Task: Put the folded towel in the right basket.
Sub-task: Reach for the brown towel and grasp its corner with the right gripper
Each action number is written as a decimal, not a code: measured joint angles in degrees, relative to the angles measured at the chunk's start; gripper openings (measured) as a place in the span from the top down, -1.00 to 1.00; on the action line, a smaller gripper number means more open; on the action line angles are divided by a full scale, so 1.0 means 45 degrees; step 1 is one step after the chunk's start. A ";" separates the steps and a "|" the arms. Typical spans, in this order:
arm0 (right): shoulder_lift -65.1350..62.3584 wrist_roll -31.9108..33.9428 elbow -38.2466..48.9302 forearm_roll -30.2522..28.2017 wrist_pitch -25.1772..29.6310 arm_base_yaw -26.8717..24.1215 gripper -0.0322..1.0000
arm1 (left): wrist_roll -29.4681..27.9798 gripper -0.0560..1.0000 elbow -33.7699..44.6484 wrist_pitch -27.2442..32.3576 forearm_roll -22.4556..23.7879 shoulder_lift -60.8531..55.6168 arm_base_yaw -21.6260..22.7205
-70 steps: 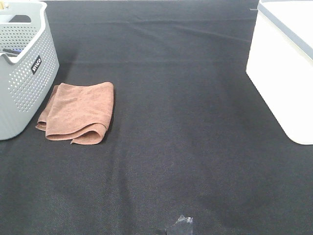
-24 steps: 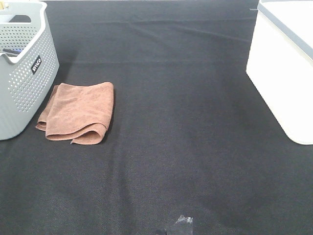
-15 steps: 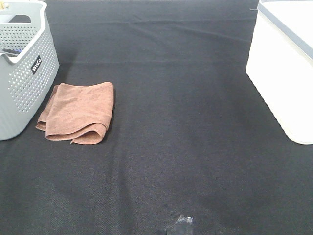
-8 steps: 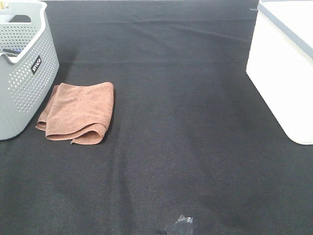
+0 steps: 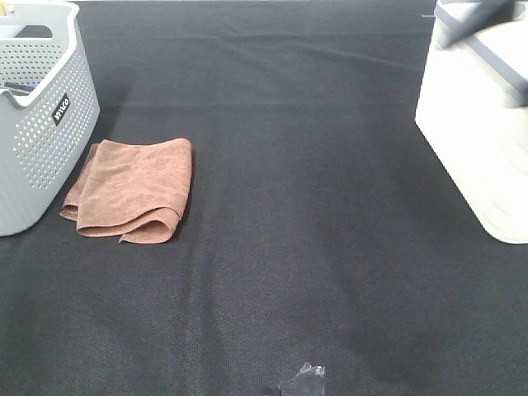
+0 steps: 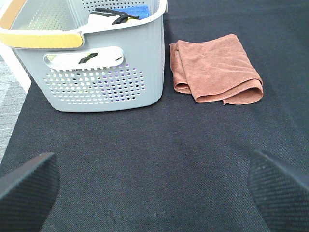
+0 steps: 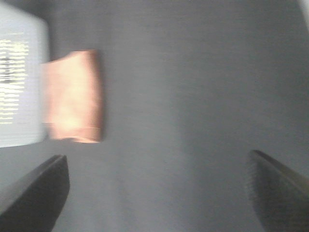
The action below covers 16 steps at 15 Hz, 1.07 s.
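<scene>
- The folded towel (image 5: 132, 188) is found lying flat on the black cloth (image 5: 313, 247), left of centre in the overhead frame. It is just beside the grey basket (image 5: 41, 124), and nothing grips it.
- The right basket (image 5: 478, 157), white, is recorded at the right edge of that frame, well apart from the folded towel.
- The left gripper (image 6: 154, 188) is seen with fingers spread wide and nothing between them; the folded towel lies ahead of it.
- The right gripper (image 7: 154, 188) is likewise spread and empty. Its view is blurred, and the folded towel is seen at the left.
- A dark streak (image 5: 474, 18) is noted across the right basket's rim, upper right. It may be the right arm; this cannot be confirmed.
- The towel's outline is close to square, slightly wider across the overhead frame, with the rolled fold toward the lower edge.
- Judgement: the left arm is taken as the nearer, and a carry rightward across the frame is called for.
</scene>
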 joint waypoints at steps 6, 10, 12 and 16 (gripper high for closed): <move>0.7270 -0.0662 -0.3909 0.1783 -0.2126 0.4087 -0.89 | 0.0000 -0.98 0.0000 0.0000 0.0000 0.0000 0.0000; 1.1485 -0.0738 -0.8263 0.2368 -0.0573 0.4622 -0.89 | 0.0000 -0.98 0.0000 0.0000 0.0000 0.0000 0.0000; 1.2121 -0.0535 -0.9002 0.2585 -0.0446 0.4724 -0.89 | 0.0000 -0.98 0.0000 0.0000 0.0000 0.0000 0.0000; 1.3624 -0.0293 -1.0644 0.2750 -0.0357 0.5411 -0.89 | 0.0000 -0.98 0.0000 0.0000 0.0000 0.0000 0.0000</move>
